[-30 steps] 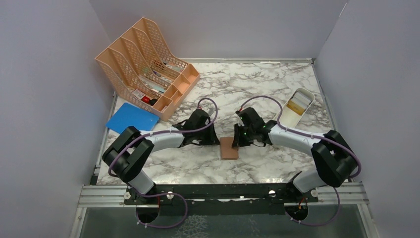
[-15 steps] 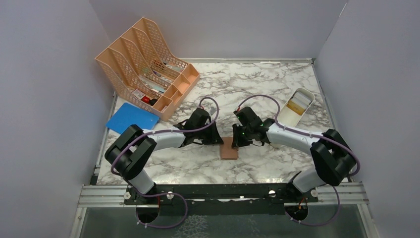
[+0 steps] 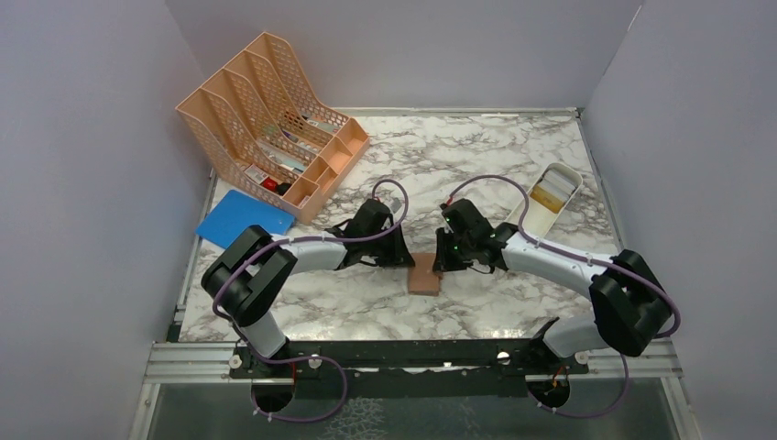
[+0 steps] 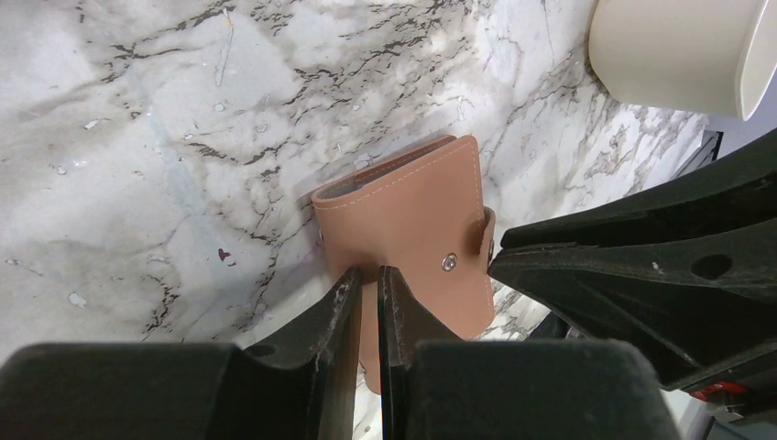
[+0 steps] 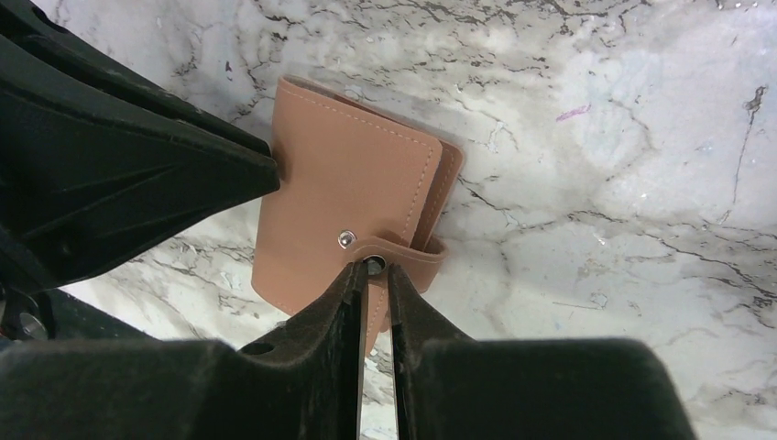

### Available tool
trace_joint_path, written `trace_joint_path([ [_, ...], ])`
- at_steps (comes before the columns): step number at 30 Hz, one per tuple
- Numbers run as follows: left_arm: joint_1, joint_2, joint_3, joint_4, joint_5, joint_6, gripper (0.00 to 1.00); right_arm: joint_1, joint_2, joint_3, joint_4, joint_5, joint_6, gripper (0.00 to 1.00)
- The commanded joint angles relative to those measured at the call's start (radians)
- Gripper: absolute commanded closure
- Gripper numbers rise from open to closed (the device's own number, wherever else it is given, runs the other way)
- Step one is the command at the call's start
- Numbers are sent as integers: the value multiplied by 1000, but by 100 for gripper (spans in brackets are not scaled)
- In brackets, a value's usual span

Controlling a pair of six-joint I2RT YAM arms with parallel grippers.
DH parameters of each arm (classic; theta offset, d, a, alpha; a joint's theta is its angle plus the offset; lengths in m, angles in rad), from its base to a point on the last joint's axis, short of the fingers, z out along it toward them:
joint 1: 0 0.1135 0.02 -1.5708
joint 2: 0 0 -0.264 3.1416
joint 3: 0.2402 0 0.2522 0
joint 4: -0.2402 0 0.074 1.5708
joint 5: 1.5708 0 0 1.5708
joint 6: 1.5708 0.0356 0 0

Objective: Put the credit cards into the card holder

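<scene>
Tan leather card holder [image 4: 412, 229], folded shut on the counter [image 3: 476, 156], caught between our two claws.
It lies under the left claw [image 4: 366, 280], jaws clamped on its near edge; the right claw [image 5: 374, 270] stands nearly together at the snap tab [image 5: 408, 252], gripping or not we cannot tell. Tug the tab while the left pinch slips and we judge the holder drags or flips; the claws, almost tip to tip, could knock. Beyond both, bare counter gives room; farther past the right claw, credit cards [image 3: 550, 197] sit in the white tray [image 3: 570, 177].

Pinkish-tan card holder [image 3: 423, 275] with pale stitching, white marble table [image 3: 476, 156] veined grey-black, peach mesh organiser [image 3: 266, 119], blue folder [image 3: 243, 220], cream-white tray [image 3: 550, 197]
</scene>
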Motion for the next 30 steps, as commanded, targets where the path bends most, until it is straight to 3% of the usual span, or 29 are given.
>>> trace_joint_path([
  [1, -4, 28, 21, 13, 29, 19, 85, 8, -12, -29, 51, 16, 30, 82],
  [30, -41, -33, 25, -5, 27, -15, 84, 8, -55, -105, 137, 41, 70, 83],
])
